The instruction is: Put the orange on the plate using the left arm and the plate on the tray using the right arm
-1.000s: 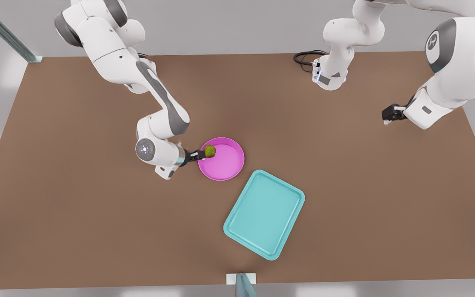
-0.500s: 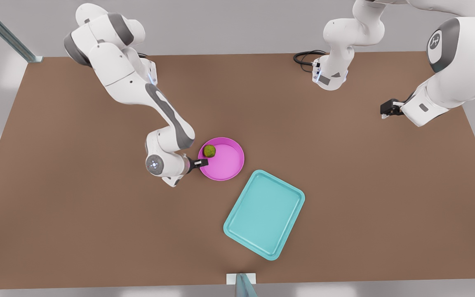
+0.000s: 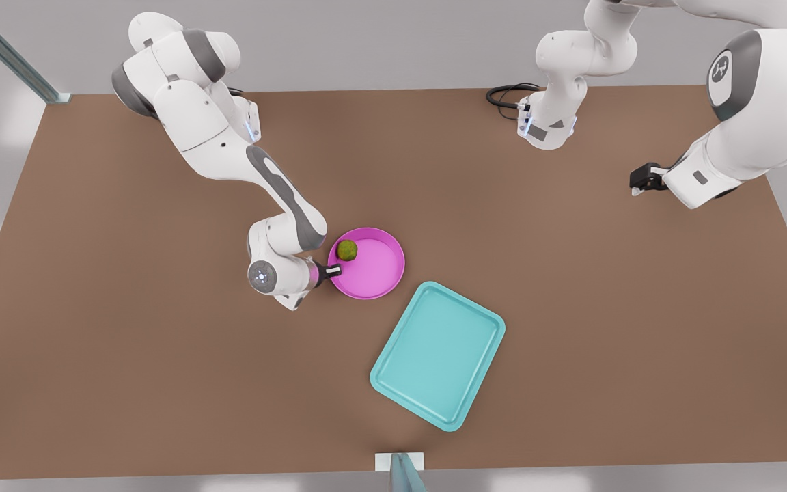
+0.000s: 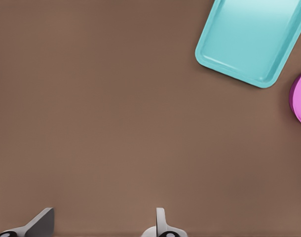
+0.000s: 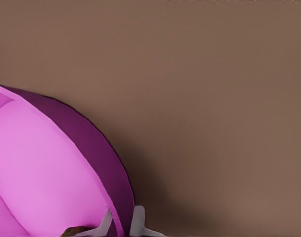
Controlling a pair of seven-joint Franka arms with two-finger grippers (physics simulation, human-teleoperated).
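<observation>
The orange [image 3: 347, 250] lies inside the plate [image 3: 380, 277], close to its rim on the front view's left, and the plate sits on the table [image 3: 127, 355] just beside 1 corner of the tray [image 3: 438, 355]. The right gripper [image 3: 333, 270] pinches the plate's rim between its 2 fingers [image 5: 107, 223]. The left gripper [image 3: 641, 180] hangs well apart at the front view's right, fingers [image 4: 42, 222] spread with nothing between them.
</observation>
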